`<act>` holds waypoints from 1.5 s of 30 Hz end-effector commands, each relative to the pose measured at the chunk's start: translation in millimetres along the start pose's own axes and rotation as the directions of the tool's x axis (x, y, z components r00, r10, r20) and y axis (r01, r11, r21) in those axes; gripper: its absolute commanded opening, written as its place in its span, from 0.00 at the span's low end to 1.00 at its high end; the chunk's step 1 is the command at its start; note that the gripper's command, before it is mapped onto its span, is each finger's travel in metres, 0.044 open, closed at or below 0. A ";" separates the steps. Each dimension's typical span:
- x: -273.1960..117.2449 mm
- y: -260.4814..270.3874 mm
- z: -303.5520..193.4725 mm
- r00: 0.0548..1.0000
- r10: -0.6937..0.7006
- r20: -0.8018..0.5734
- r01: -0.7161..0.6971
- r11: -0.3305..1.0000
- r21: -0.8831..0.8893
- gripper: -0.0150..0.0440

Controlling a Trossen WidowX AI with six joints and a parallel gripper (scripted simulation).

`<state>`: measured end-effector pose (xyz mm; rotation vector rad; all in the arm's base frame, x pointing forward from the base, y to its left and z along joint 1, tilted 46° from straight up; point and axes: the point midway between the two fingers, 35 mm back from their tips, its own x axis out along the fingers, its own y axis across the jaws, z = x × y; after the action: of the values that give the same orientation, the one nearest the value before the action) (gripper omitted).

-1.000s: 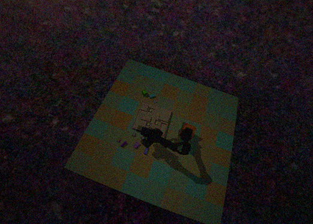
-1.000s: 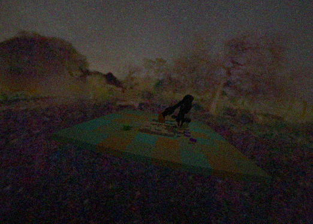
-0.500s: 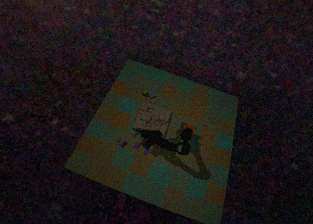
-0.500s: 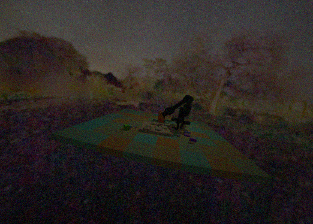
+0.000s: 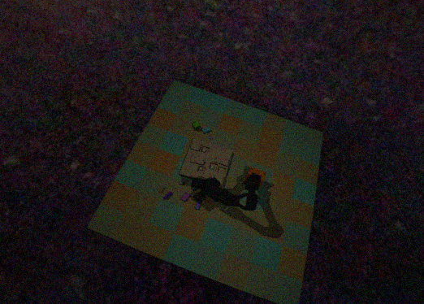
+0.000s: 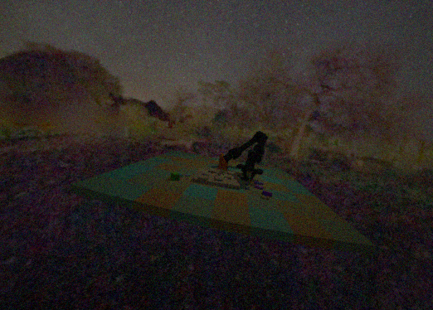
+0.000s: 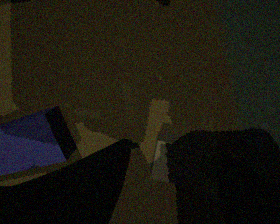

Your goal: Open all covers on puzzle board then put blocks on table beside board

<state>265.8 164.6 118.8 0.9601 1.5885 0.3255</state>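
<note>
Holding nothing, your one gripper (image 5: 198,197) (image 6: 250,178) (image 7: 175,157) is standing partly open, low over the table (image 5: 227,241) (image 6: 199,204) just beside the puzzle board (image 5: 221,156) (image 6: 213,176). Its two dark fingers are framing a gap in the wrist view, and one small pale grey piece (image 7: 160,162) is showing there, near one fingertip; you cannot tell whether they are touching.

You are seeing five coloured blocks out on the table from above. Two are sitting together off one side of the board: one green block (image 5: 196,125) (image 6: 175,176) and one light blue block (image 5: 206,130). Three are lying off another side, near the gripper: one purple block (image 5: 167,195) (image 6: 266,194), one pink block (image 5: 184,197) and one blue-violet block (image 5: 197,206) (image 7: 32,145). All five are resting apart from the board.

One board is lying flat, its top showing several dark slots, but the dimness is keeping you from counting its covers or telling which are standing open. Your one arm (image 5: 227,197) (image 6: 248,142) is reaching over from its base and hiding one board edge in the top view.
</note>
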 end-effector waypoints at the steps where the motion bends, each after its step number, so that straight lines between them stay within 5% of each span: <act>1: -0.2 0.0 -0.2 1.000 -0.001 -0.001 0.001 1.000 -0.001 0.75; 7: -2.2 -0.1 0.2 1.000 -0.002 0.000 0.002 1.000 -0.001 1.00; 32: -76.1 -1.3 0.2 1.000 -0.008 0.003 0.008 1.000 0.005 1.00; 38: -76.0 -18.3 19.7 1.000 -0.017 0.010 0.019 0.952 -0.305 0.73; 45: -76.5 -48.5 46.9 0.999 -0.028 0.016 0.031 0.701 -0.712 0.42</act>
<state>279.7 81.7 143.2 0.5368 1.4019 0.6861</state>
